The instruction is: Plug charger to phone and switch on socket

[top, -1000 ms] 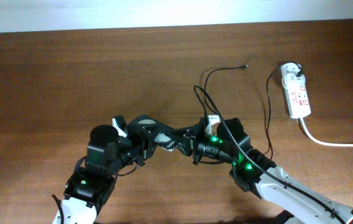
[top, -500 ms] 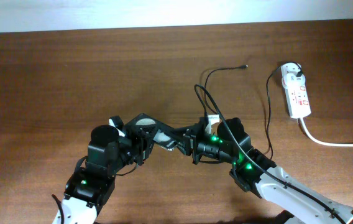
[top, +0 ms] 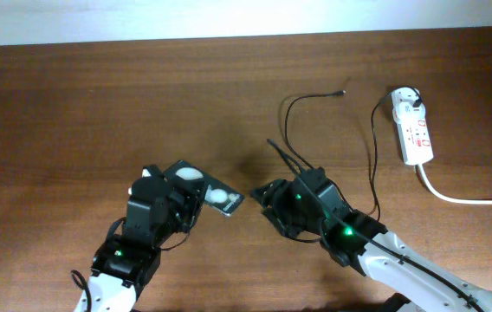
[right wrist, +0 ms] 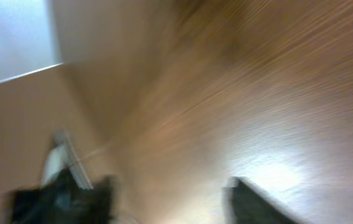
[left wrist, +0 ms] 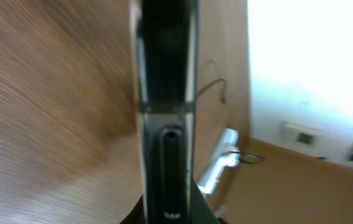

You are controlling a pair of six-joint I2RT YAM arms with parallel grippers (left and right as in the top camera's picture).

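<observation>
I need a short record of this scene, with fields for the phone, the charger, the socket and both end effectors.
phone: gripped near the middle by left end effector
charger: black cable on table; plug tip lies free, not in phone
socket: far right; cable's other end meets its top; switch state too small to tell
right end effector: appears open, empty, beside phone, apart from it
</observation>
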